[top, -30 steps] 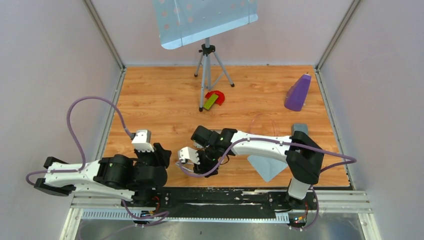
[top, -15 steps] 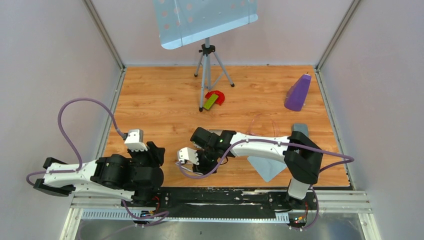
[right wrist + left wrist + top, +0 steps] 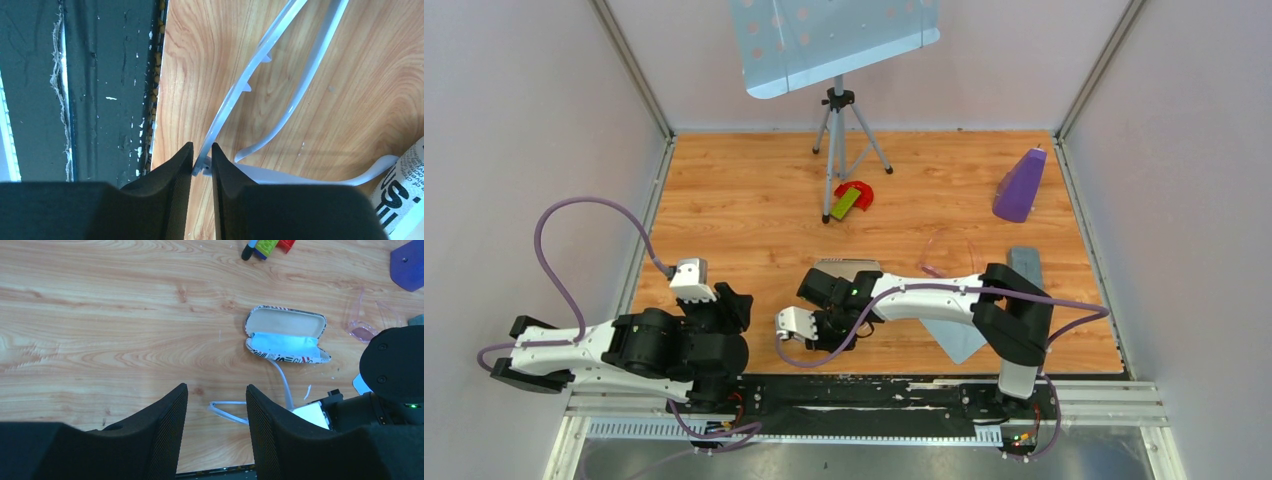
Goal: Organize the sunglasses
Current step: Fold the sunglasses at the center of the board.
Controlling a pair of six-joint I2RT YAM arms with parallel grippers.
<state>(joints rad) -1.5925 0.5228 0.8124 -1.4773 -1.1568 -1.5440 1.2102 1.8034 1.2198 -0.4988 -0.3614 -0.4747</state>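
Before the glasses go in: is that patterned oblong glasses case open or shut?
Open. The patterned oblong case shows its beige lining, with a light blue cloth inside.

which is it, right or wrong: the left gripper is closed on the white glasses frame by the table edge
Wrong: the right gripper is closing on the white glasses frame by the table edge; the right wrist view shows it.

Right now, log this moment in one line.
right gripper: closing on white sunglasses | left gripper: open, empty | case: open, cloth inside
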